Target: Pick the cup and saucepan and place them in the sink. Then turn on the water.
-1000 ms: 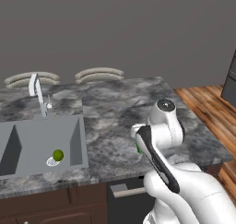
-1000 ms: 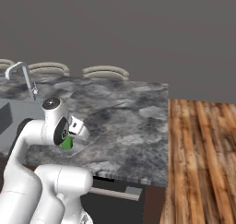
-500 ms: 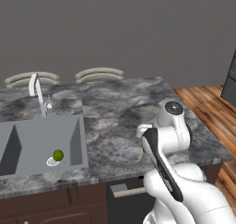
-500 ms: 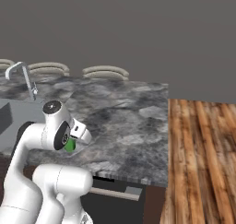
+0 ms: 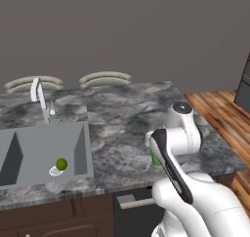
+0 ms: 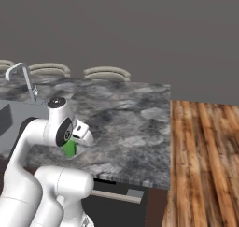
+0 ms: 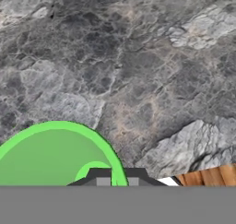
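Observation:
The cup (image 7: 50, 156) is bright green and fills the lower left of the hand view, its open mouth facing the camera. My gripper (image 7: 117, 176) is shut on the cup's rim, the two dark tips close together. The cup (image 5: 155, 159) peeks out behind my forearm, above the counter's front right part. From the right base view the cup (image 6: 70, 148) hangs under my hand (image 6: 80, 133). The sink (image 5: 29, 146) lies well to the left, with its faucet (image 5: 41, 97) behind it. The saucepan is out of view.
A small yellow-green ball (image 5: 61, 164) lies by the drain in the sink. The dark marble counter (image 5: 122, 114) stretches between cup and sink. Two chairs with curved backs stand behind the counter. Wooden floor (image 6: 205, 160) begins to the right of the counter.
My arm has swung a little to the right over the counter's front, carrying the cup along. The gripper has stayed shut, and the sink and ball have not moved.

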